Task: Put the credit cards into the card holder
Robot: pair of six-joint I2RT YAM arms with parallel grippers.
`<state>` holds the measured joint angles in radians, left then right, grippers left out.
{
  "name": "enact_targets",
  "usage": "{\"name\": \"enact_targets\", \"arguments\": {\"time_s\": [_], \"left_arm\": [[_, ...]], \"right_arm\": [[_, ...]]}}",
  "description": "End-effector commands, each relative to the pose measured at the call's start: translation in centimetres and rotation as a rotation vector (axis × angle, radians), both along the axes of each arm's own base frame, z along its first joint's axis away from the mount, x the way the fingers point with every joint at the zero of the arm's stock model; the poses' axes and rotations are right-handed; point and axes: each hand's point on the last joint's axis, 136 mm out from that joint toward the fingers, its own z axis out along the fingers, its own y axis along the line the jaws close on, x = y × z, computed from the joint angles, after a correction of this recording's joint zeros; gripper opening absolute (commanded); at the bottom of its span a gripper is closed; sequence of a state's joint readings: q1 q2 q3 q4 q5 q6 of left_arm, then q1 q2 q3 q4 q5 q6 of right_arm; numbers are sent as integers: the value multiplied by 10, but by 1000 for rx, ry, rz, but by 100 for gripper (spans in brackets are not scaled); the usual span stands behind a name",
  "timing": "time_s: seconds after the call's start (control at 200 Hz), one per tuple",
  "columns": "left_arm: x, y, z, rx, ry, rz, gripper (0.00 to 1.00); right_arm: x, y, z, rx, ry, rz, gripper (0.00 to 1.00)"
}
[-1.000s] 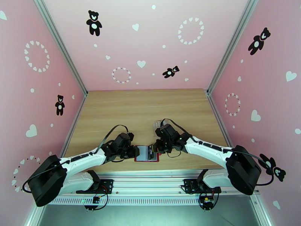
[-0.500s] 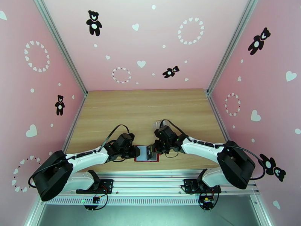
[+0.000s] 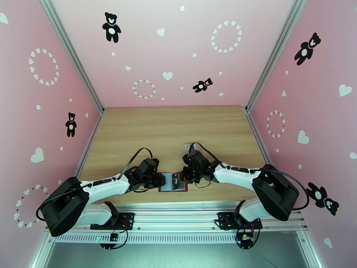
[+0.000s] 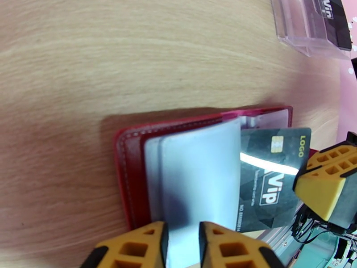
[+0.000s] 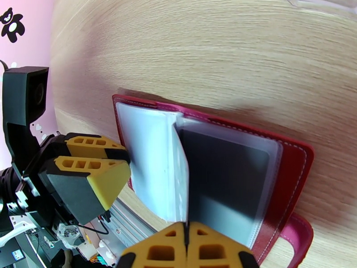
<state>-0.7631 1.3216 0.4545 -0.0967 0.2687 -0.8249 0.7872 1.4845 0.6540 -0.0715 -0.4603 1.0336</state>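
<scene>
change: your left jaws have narrowed a touch and the right arm has leaned in toward the holder. I read that as the card being fed in, not seated yet.
left gripper (image 4: 183, 235): narrow gap, nipping the grey sleeves (image 4: 196, 175) and holding them back.
card holder (image 4: 127, 166): lying open on the table (image 3: 178, 126) at the near edge, between both grippers.
credit card (image 4: 267, 175): dark, partly over the holder's right half, outer end sticking out.
right gripper (image 5: 185, 240): fingers pressed together at the card's outer edge; nipping or only pushing, can't tell.
tray (image 4: 303, 30): clear, beyond the holder, with one more dark card (image 4: 334, 12) inside.
writing: "ViP" and "LOGO" on the fed card, number line too blurred to read; "Vip" on the tray card.
</scene>
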Motion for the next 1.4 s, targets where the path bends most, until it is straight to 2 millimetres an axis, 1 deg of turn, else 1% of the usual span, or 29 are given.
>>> {"name": "enact_targets", "arguments": {"time_s": [0.0,0.255,0.465,0.641,0.741,0.881,1.066,1.396], "left_arm": [[-4,4,-9,29,6,6,25],[-5,2,-9,41,10,-1,25],[-4,0,-5,47,5,-6,25],[-3,5,-1,86,-8,-8,28],[-1,12,1,121,-22,2,28],[-1,16,4,130,-31,9,29],[-3,23,-1,165,-30,19,29],[-6,20,-13,158,-6,13,26]], "right_arm": [[-8,-3,-9,-17,23,6,0],[-7,-2,-10,-15,20,5,0],[-6,-3,-11,-23,21,1,0],[-4,0,-14,-19,23,4,0],[-4,1,-17,-21,26,4,0],[-4,-1,-19,-30,28,0,0],[-4,-1,-21,-34,29,0,0],[-4,-1,-20,-32,25,1,0]]}}
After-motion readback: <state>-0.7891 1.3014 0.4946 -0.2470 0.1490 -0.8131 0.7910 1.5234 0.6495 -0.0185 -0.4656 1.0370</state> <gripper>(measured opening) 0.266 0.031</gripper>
